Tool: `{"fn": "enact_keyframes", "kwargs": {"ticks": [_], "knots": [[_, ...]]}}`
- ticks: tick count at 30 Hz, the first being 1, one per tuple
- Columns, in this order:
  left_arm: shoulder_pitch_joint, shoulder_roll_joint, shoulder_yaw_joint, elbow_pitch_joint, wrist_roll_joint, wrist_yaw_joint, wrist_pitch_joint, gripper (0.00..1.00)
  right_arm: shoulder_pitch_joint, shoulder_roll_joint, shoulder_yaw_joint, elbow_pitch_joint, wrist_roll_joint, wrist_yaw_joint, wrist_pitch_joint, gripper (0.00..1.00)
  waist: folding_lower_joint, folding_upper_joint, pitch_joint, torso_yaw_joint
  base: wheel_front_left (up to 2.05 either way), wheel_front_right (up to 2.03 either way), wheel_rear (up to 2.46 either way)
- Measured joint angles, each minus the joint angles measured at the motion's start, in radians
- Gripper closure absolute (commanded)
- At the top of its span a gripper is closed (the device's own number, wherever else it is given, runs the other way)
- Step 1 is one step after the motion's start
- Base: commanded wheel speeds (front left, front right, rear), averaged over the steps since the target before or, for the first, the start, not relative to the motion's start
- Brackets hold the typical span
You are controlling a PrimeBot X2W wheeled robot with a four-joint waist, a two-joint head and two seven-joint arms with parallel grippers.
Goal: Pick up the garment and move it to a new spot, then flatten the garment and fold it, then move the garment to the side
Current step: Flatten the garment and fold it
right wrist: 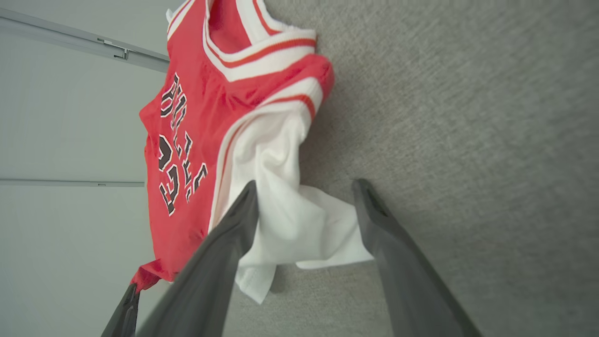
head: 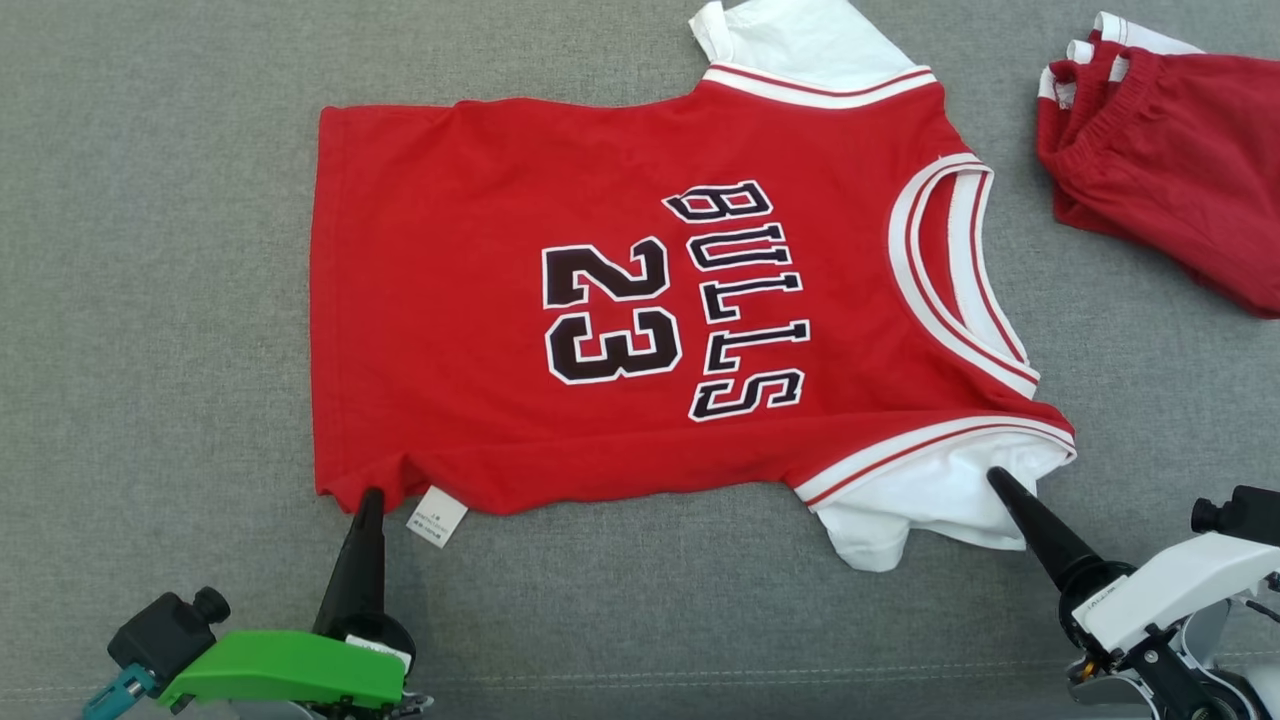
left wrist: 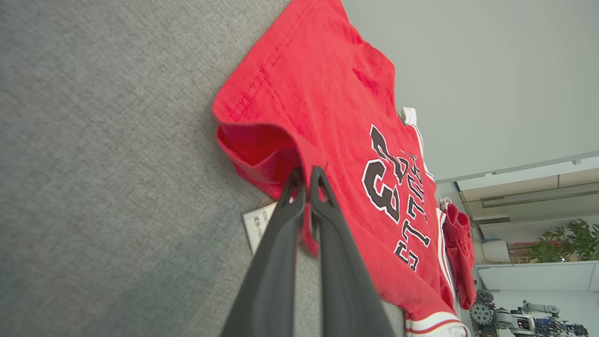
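Surface: grey woven cloth (head: 150, 350), with a stitched seam along its near edge.
Left gripper (head: 370, 497): at the near edge, left of middle. The jaws are pinched together on the hem corner of the jersey (head: 450, 300), with a fold of red cloth caught between the fingers (left wrist: 276, 243).
Right gripper (head: 1000, 482): at the near edge, toward the right corner. The jaws are spread wide and grip nothing; the near white sleeve (right wrist: 290, 220) lies between them.
Care tag (head: 437, 517): white, lying on the cloth just beside the left fingertips.
Jersey: red, "BULLS 23" facing up, spread flat across the middle. The hem points to the left edge and the neck to the right edge.
Shorts (head: 1180, 160): red, bunched at the far right corner, apart from the jersey.
Room: a pale wall (left wrist: 491, 70) stands beyond the surface. The left wrist view shows a potted plant (left wrist: 571, 238) and robot hardware (left wrist: 529, 313) in the distance.
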Motion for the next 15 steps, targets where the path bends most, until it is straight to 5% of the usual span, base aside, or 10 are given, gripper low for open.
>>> {"fn": "enact_keyframes", "kwargs": {"ticks": [15], "knots": [[-0.004,-0.009,0.003,0.010,0.007,-0.009,0.000,1.00,0.032,-0.036,0.042,-0.003,-0.010,0.042,0.054,0.00,0.0000,0.0000,0.000,0.009,0.00,0.00,0.00]]}}
